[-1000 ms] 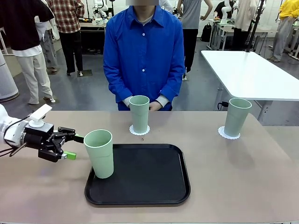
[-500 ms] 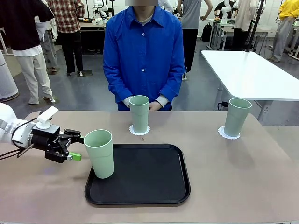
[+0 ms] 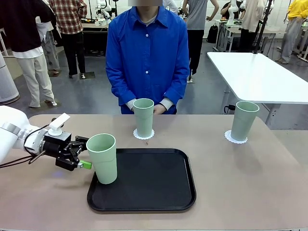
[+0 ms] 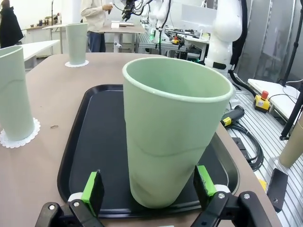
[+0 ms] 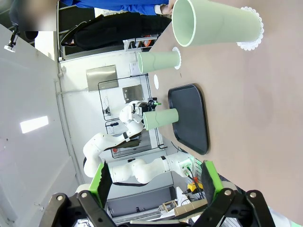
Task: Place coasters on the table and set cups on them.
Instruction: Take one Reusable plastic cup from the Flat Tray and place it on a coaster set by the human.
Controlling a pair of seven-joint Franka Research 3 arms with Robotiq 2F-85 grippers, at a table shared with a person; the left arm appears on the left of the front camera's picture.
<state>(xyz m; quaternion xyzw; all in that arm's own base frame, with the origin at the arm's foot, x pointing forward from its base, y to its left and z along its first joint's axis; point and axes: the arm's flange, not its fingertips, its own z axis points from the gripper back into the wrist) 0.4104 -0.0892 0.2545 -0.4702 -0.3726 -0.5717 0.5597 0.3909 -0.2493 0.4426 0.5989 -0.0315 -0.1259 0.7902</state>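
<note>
A mint-green cup stands at the left edge of the black tray. My left gripper is open at that cup's left side. In the left wrist view the cup fills the gap between the green pads, with a little space on each side. Two more cups each stand on a white lacy coaster: the middle cup on its coaster, and the right cup on its coaster. My right gripper is open and holds nothing, hovering over the table.
A person in a blue shirt stands at the far edge, hands folded behind the middle cup. A white table stands beyond the right corner. Bare tabletop lies right of the tray.
My left gripper has slid right, toward the cup on the tray, and its open fingers are now just short of the cup. The cups and coasters have not moved.
</note>
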